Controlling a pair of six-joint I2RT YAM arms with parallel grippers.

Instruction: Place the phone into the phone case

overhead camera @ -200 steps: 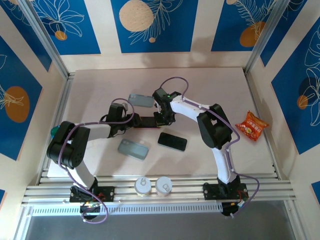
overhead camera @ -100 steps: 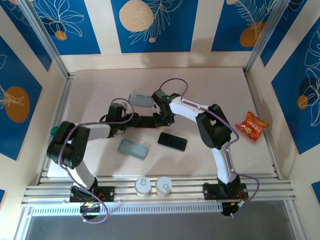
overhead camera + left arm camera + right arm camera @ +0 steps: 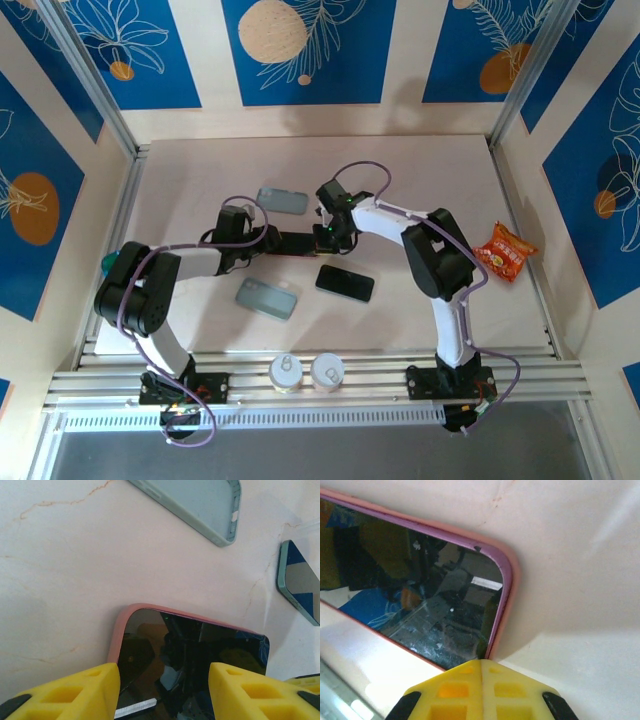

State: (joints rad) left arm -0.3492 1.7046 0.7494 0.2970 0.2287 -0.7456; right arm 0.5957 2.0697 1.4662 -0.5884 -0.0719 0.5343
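Phone (image 3: 295, 243) lies flat at the middle of the desk (image 3: 420, 170), directly between the 2 grippers. Long axis runs left-right in the top view, roughly in line with the left forearm. Left gripper (image 3: 164, 670) is at the phone's left end, jaws about half apart. Its yellow fingers (image 3: 65, 690) overlap the near end of the screen rather than flank it, so nothing visible is clasped between them; contact with the glass cannot be resolved. Right gripper (image 3: 481, 666) stands over the right end, jaws fully closed on nothing, joined tip at the long edge just beside a rounded corner; touching or just above, cannot tell. Pink case (image 3: 509, 587) wraps the phone: matt, soft-looking rim, rounded corners, a raised lip around glossy black glass that mirrors the arms. Judgement: this corner looks seated; the end under the left fingers is hidden, so unverified. The coming move turns on the edge below the right tip: the right arm is the nearer 1, and a press there would go straight down while the left end is steadied. Glass probably slick, rim probably grippy. Desk is pale and smooth with faint brown veins. Well apart from the work: far case (image 3: 283, 201) and near case (image 3: 267, 298), both empty, grey-green, shallow trays; second dark phone (image 3: 345, 283) just right of the near case.
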